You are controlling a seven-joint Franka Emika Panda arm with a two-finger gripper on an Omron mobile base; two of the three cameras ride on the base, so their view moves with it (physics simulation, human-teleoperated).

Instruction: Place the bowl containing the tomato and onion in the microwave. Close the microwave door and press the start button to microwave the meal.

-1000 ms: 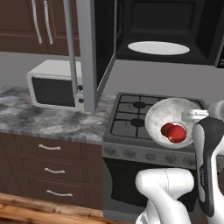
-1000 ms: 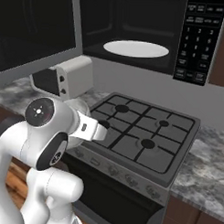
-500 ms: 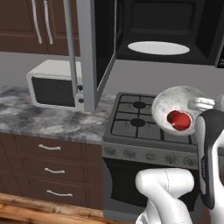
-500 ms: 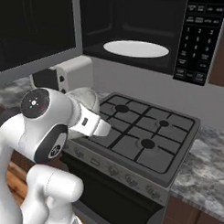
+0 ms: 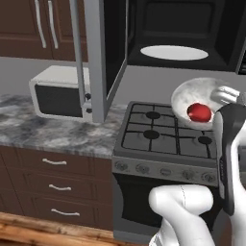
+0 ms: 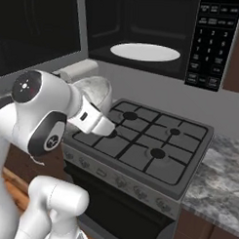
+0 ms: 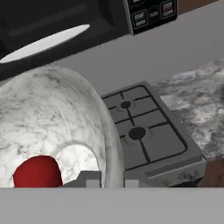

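The pale speckled bowl [image 5: 190, 95] hangs tilted above the stove's right rear burners, below the open microwave [image 5: 192, 29]. A red tomato [image 5: 199, 112] lies inside it; the onion is hidden. My gripper [image 7: 112, 181] is shut on the bowl's rim, one fingertip [image 7: 92, 179] inside and one outside. In the hand view the bowl [image 7: 52, 109] and tomato [image 7: 37, 171] sit at the lower left. The white turntable [image 5: 174, 52] lies in the dark cavity. The microwave door [image 5: 98, 57] stands swung open to the left, its silver handle [image 5: 77, 48] facing out. From the right base view the bowl [image 6: 95, 87] peeks from behind my wrist.
A black gas stove [image 5: 163, 137] sits under the microwave. A small white countertop oven [image 5: 57, 91] stands on the granite counter [image 5: 43, 132] left of the open door. The keypad [image 6: 212, 41] is on the microwave's right. More granite counter [image 6: 214, 178] lies right of the stove.
The bowl, held by my gripper, has risen from just over the stove toward the microwave's opening. The door and everything else have stayed put.
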